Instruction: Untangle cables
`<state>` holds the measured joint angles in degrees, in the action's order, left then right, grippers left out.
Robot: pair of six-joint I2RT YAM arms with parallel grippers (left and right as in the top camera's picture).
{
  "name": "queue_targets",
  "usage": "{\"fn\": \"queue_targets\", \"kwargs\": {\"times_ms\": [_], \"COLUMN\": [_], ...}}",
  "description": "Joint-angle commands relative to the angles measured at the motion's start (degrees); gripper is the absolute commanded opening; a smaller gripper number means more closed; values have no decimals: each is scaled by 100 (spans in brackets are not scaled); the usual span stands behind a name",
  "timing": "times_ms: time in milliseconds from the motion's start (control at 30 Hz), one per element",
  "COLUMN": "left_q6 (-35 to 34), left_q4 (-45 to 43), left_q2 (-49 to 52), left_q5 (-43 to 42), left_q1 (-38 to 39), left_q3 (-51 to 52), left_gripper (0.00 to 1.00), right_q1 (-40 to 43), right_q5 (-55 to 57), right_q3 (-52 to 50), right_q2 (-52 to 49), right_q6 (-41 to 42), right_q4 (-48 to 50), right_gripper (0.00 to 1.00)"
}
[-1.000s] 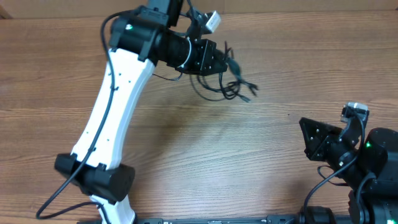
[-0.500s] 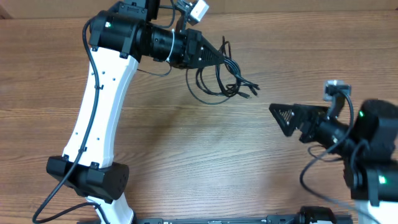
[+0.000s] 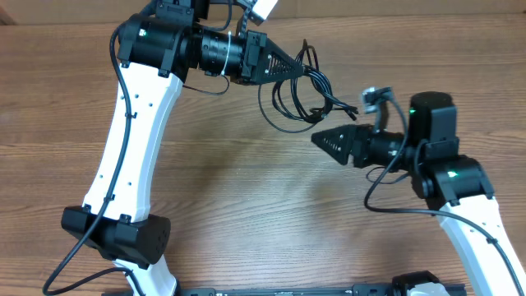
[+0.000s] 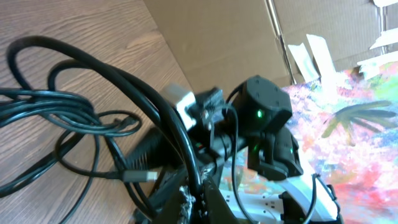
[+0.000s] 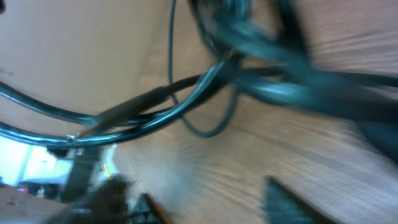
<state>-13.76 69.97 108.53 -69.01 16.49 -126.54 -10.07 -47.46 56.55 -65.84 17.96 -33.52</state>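
Thin black tangled cables (image 3: pixel 297 100): far centre, hung over brown wooden surface (image 3: pixel 246 205) | left pincer (image 3: pixel 302 72): clamped on bundle | right pincer (image 3: pixel 322 140): parted, empty, just near of loops | step: second grasp pending | next: one strand to be pinched, drawn right.

Tabletop (image 3: pixel 246 214) was brown wood-grain. Cables (image 3: pixel 300 103) looped near its far edge; contact with the wood stayed unclear.

The cables (image 3: pixel 300 94) are black. The bench (image 3: pixel 246 205) is mid-brown with streaky wood grain. The left arm (image 3: pixel 136 123) is white with black joints; the right arm (image 3: pixel 436 164) is mostly black, each showing a small green light.
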Motion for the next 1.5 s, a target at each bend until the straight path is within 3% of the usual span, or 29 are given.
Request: {"fn": "queue_targets", "kwargs": {"times_ms": [0, 167, 367, 600, 833, 1000, 1233, 1333, 1467], "left_q6": [-177, -173, -175, -214, -785, -1394, -1394, -1268, -1172], "left_q4": [-101, -61, -35, -42, -686, -1344, -1303, -1158, -918], "left_q2": [-55, -55, -55, -55, -57, -79, -254, -356, -398], "left_q5": [-245, -247, -262, -267, -562, -811, -859, -822, -527], "left_q1": [-9, 44, 79, 76, -31, -68, -31, 26, 42], "left_q3": [-70, -70, -70, -70, -72, -87, -87, -87, -87], "left_gripper": [4, 4, 4, 4, 4, 4, 4, 4, 4], "right_q1": [-243, -238, -105, -105, -111, -111, -101, 107, 505], "right_q5": [-127, -129, -76, 1735, 2514, 2785, 2966, 2983, 2986], "right_q3": [63, 310, 1036, 1029, 1025, 942, 881, 1259, 2345], "right_q2": [59, 59, 57, -46, -151, -332, -662, -656, -656], "right_q6": [13, 450, 428, -144, -352, -350, -352, -439, -503], "right_q4": [223, 645, 588, -756, -1390, -1309, -610, -409, -857], "right_gripper": [4, 4, 4, 4, 4, 4, 4, 4, 4]}}
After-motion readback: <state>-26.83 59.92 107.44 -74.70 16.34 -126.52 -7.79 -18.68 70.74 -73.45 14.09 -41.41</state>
